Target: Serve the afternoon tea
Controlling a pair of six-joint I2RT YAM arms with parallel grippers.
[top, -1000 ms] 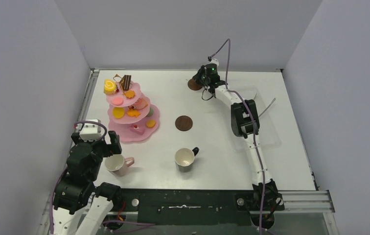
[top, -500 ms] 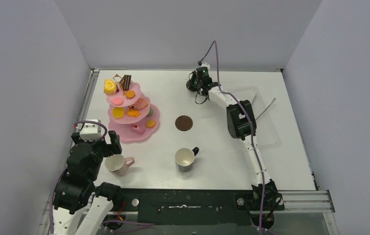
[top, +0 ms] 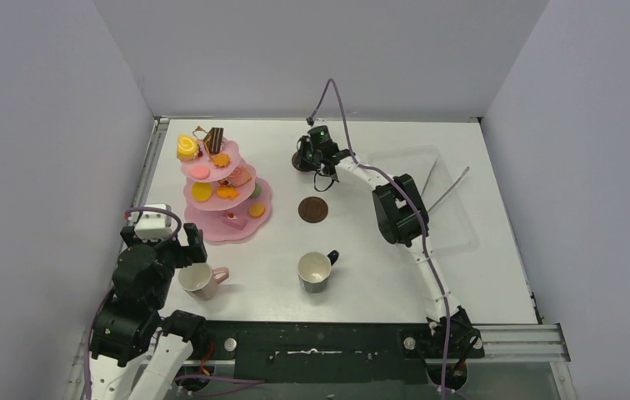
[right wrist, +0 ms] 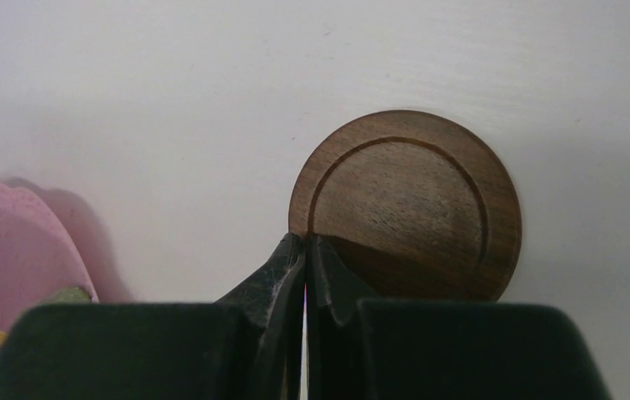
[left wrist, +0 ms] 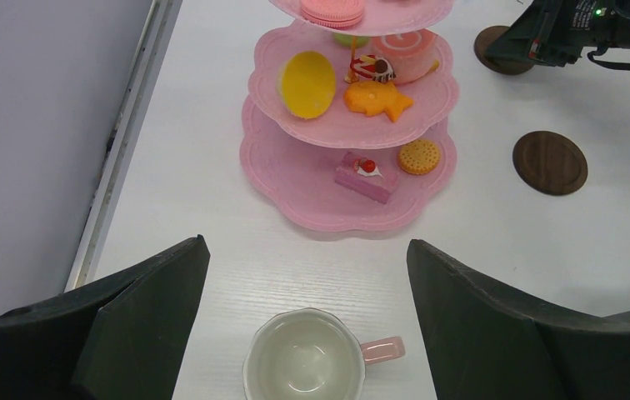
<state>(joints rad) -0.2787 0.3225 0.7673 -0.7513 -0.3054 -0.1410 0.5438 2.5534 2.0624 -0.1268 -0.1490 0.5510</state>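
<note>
The pink three-tier stand point(top: 263, 193) point(left wrist: 295, 179) holds small pastries point(top: 227, 192) point(left wrist: 377, 97) at the table's left. My left gripper point(top: 188, 254) point(left wrist: 305, 243) hangs open over the pink mug point(top: 199, 280) point(left wrist: 305, 367), its fingers wide on both sides and not touching it. The black mug point(top: 315, 271) stands near the front centre. One brown coaster point(top: 312, 209) point(left wrist: 550, 162) lies mid-table. My right gripper point(top: 307, 157) point(right wrist: 305, 240) is shut, its tips resting on the near left rim of the other coaster point(top: 299, 162) point(right wrist: 412, 204) at the back.
A clear plastic tray point(top: 453, 229) lies at the right under the right arm, with long metal tongs point(top: 449, 185) on it. Grey walls close the table on three sides. A metal rail point(left wrist: 124, 125) runs along the left edge.
My right gripper has swept left and slightly nearer along the back of the table, and the coaster at its tips has moved with it. The left arm and both mugs have stayed put.
</note>
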